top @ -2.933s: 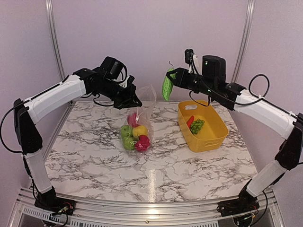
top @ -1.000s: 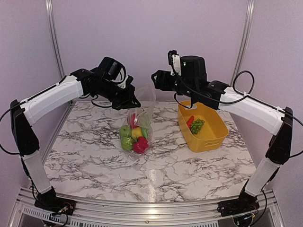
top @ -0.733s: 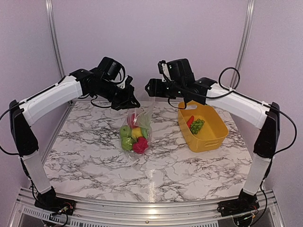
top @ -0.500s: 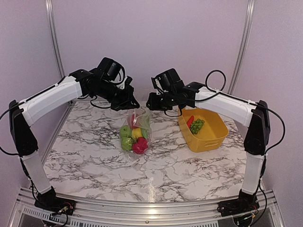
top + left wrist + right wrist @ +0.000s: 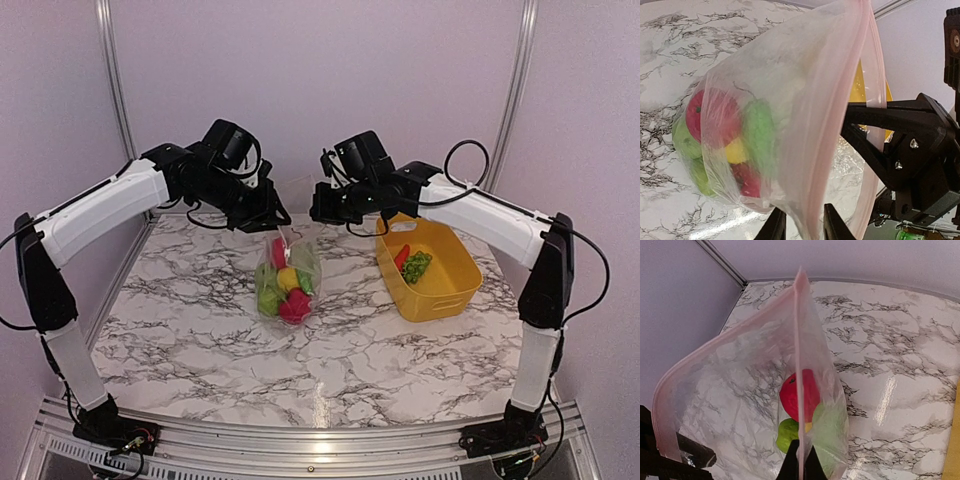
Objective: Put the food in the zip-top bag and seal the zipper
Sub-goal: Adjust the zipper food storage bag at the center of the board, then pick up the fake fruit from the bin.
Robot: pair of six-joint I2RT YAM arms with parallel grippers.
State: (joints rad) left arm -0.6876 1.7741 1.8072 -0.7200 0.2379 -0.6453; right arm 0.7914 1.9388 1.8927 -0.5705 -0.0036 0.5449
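Observation:
The clear zip-top bag (image 5: 287,272) hangs between my two grippers, its bottom resting on the marble table. It holds red, green and yellow toy food (image 5: 283,290), also seen in the left wrist view (image 5: 725,130) and the right wrist view (image 5: 799,395). My left gripper (image 5: 276,218) is closing on the bag's mouth edge (image 5: 802,227). My right gripper (image 5: 318,208) pinches the pale pink zipper (image 5: 799,340) at the other side (image 5: 800,467). The zipper (image 5: 835,115) stands open in a wide loop.
The yellow basket (image 5: 442,300) stands right of the bag, under my right arm. It holds a long red-orange piece (image 5: 401,256) and a green piece (image 5: 417,265). Metal frame posts stand at the back corners.
My right gripper came left from above the basket with the green cucumber, no longer holds it, and has shut on the bag's zipper edge. My left gripper loosened its hold on the bag and is closing again.

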